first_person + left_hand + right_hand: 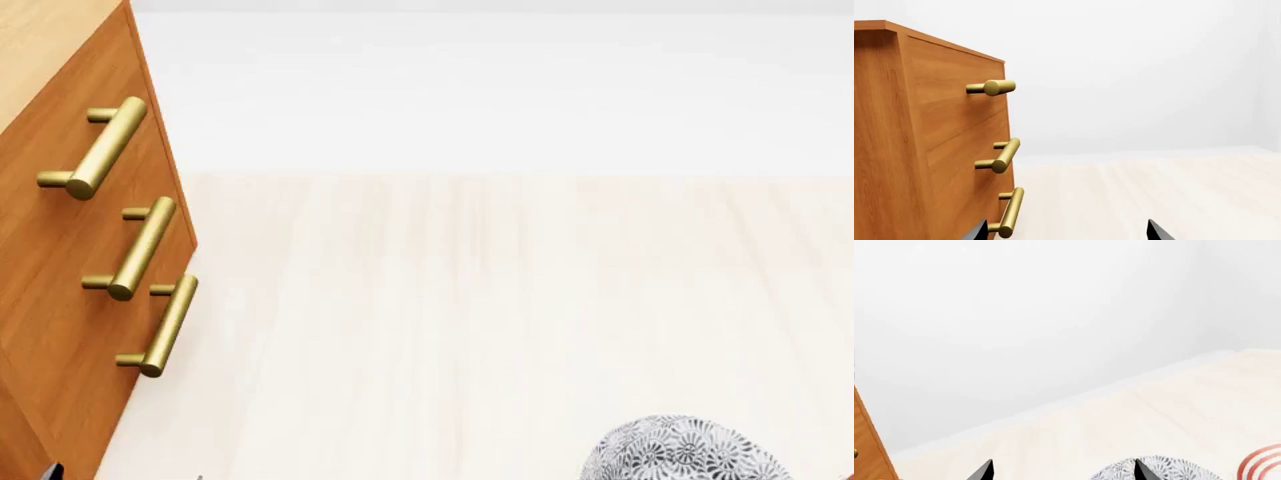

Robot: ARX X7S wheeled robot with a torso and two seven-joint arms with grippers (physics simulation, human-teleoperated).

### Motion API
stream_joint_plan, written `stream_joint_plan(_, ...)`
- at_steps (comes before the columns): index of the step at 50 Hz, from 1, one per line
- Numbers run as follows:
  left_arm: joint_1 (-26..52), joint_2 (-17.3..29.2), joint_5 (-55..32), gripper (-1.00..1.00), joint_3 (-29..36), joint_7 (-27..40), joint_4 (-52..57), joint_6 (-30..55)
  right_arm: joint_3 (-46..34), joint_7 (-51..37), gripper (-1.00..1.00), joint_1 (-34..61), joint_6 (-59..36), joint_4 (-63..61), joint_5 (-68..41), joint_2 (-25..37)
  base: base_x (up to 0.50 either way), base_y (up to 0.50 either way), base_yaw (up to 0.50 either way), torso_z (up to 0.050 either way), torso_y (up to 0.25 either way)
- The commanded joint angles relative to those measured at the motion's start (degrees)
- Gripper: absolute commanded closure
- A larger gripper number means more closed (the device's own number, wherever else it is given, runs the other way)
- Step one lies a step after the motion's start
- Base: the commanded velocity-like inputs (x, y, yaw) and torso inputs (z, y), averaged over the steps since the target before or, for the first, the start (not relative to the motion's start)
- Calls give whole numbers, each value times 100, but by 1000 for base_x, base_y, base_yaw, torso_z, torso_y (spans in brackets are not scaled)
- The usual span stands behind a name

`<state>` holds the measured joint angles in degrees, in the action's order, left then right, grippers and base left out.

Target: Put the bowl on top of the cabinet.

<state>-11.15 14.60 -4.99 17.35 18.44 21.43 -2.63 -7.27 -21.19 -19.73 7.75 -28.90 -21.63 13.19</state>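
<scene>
The bowl appears at the lower edge of the head view, right of centre, showing its patterned grey-blue inside and the far part of its rim; its near part is cut off, but it can be told that it stands upright. It rests on, or is held over, the pale wooden floor; contact is not visible. In the right wrist view the bowl is again cropped, with one finger of the right tool overlapping its near edge and the other finger well to the side. The fingers stand apart and the jaws are spread; whether either finger touches the bowl cannot be told. A flat plate with red rings lies just beside the bowl, mostly out of frame. The cabinet occupies the left side of the head view, well apart from the bowl, with three brass bar handles stacked down its front; its top surface is only partly shown at the upper left corner. In the left wrist view the cabinet is close, and the left tool shows only two dark fingertips held wide apart, one overlapping the cabinet's lower front near the lowest handle. Both arms are otherwise hidden.
</scene>
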Motion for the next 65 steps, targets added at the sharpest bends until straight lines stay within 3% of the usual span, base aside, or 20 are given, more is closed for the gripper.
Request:
stream_joint_plan(1,73,-97,-34,-100,-77,-47,104,390,537,-148,-100,-102,-105,-281,-838,-111,0,0,0,0,0)
stream_joint_plan(17,90,29,-396,-100,3,-165,306,736,892,63,-100,-296,95,-280,-2183,64,0,0,0,0,0)
stream_joint_plan(21,130,118,-1019,-100,-35,-546,293,813,990,-2,-100,-377,241,-269,-2120,-18,0,0,0,0,0)
stream_joint_plan(35,109,129,-591,-100,12,-261,288,719,1168,-234,-100,-418,472,-208,-2063,-181,0,0,0,0,0)
stream_joint_plan(65,217,154,-632,-100,35,-119,217,850,1469,-370,-100,-366,612,42,-3232,-147,0,0,0,0,0)
